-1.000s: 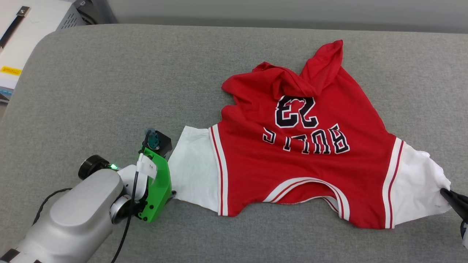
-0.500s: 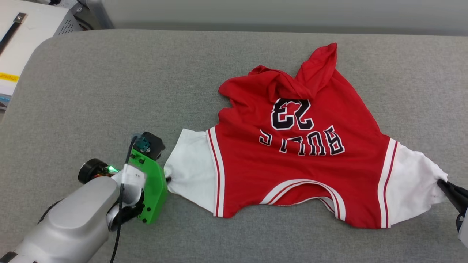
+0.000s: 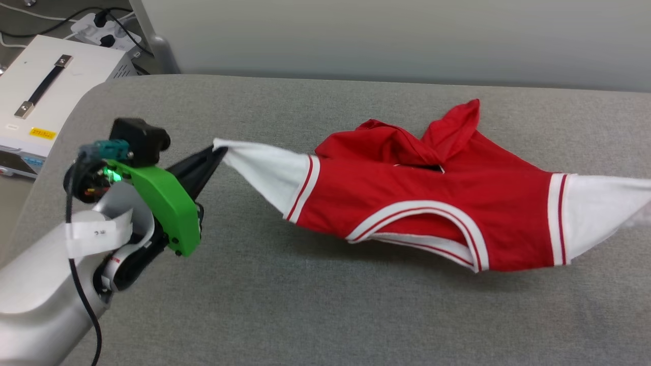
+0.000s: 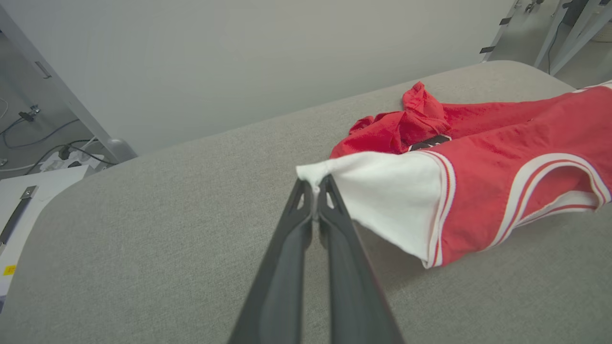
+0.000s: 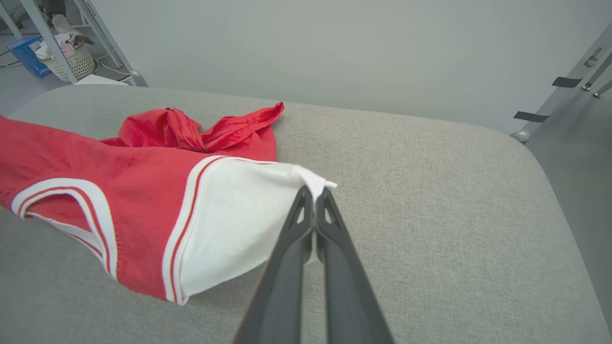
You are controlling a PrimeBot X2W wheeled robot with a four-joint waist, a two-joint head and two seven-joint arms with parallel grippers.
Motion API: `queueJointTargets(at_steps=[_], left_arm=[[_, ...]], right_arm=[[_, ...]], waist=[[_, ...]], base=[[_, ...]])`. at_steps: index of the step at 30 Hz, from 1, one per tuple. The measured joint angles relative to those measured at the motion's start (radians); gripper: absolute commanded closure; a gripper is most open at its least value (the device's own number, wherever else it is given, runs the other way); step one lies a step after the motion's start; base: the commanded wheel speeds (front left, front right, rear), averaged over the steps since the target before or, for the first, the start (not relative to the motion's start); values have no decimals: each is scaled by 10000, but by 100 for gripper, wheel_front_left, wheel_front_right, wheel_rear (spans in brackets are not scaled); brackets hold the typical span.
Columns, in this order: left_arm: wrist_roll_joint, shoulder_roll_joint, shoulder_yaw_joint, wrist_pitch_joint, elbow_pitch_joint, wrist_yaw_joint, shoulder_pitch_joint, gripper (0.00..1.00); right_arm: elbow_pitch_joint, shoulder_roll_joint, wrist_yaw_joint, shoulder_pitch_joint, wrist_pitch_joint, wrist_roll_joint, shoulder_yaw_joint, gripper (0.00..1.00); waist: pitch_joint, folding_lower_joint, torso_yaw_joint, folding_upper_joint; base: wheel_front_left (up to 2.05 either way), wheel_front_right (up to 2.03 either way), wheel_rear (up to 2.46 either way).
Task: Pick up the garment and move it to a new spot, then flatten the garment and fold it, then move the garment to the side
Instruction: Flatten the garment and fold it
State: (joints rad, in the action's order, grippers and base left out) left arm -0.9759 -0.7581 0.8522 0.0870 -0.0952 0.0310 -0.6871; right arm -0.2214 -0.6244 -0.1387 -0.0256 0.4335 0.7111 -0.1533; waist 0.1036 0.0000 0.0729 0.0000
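The garment (image 3: pixel 407 203), a red jersey T-shirt with white sleeves and striped trim, hangs stretched above the grey table, its far part bunched on the surface. My left gripper (image 3: pixel 216 148) is shut on the tip of one white sleeve (image 4: pixel 373 191), seen up close at the left gripper (image 4: pixel 314 184). The other white sleeve (image 3: pixel 600 203) runs off the right edge. In the right wrist view my right gripper (image 5: pixel 314 193) is shut on that sleeve's corner (image 5: pixel 239 215). The collar (image 3: pixel 422 223) sags toward me. The print is mostly hidden.
The grey padded table (image 3: pixel 305 305) extends all around the shirt. A white equipment box (image 3: pixel 46 101) with a handle stands off the left edge, cables and a power strip (image 3: pixel 104 28) behind it. A grey wall runs along the back.
My left gripper closed on the left sleeve. Both grippers then lifted the sleeves, pulling the shirt's near part off the table. The head camera tilted up.
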Motion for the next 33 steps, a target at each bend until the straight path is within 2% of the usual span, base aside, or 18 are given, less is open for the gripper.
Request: queueJointTargets(at_steps=[4, 8, 12, 15, 19, 23, 28, 33], left_arm=[[71, -303, -535, -96, 1229, -451, -505, 100], [151, -293, -943, -159, 2038, -704, -1226, 100], [456, -138, -1137, -148, 2207, -717, -2160, 100], [468, 343, -1281, -98, 2113, -594, -2947, 100], [449, 986, -1452, 48, 1432, -314, -4229, 100], [506, 1653, -1519, 71, 378, -38, -5533, 100], [890, 2364, -1457, -50, -1235, 257, -7085, 100], [1461, 2911, -1427, -441, -2999, 481, -8673, 100]], right_arm=[[-349, -313, -2, 688, -221, -27, -334, 100], [-437, -750, 0, 1526, -487, -17, -433, 100], [-428, -1244, 0, 2562, -692, 94, -288, 100], [-316, -1676, 0, 3521, -878, 159, -130, 100], [138, -2117, -2, 4865, -991, 247, 466, 100], [878, -2182, -2, 6530, -1122, 245, 1338, 100], [1977, -2061, -2, 8842, -1331, 153, 2477, 100], [3582, -1567, 0, 11364, -1793, -531, 3421, 100]], waist=[[-129, 0, 37, 0], [-171, 0, 41, 0], [-120, 0, 22, 0], [-19, 0, 4, 0], [240, 0, -21, 0], [655, 0, -63, 0], [1306, 1, -117, 0], [2071, 2, -183, 0]], base=[[0, 0, 0], [0, 0, 0], [0, 0, 0], [0, 0, 0], [0, 0, 0], [0, 0, 0], [0, 0, 0], [0, 0, 0]])
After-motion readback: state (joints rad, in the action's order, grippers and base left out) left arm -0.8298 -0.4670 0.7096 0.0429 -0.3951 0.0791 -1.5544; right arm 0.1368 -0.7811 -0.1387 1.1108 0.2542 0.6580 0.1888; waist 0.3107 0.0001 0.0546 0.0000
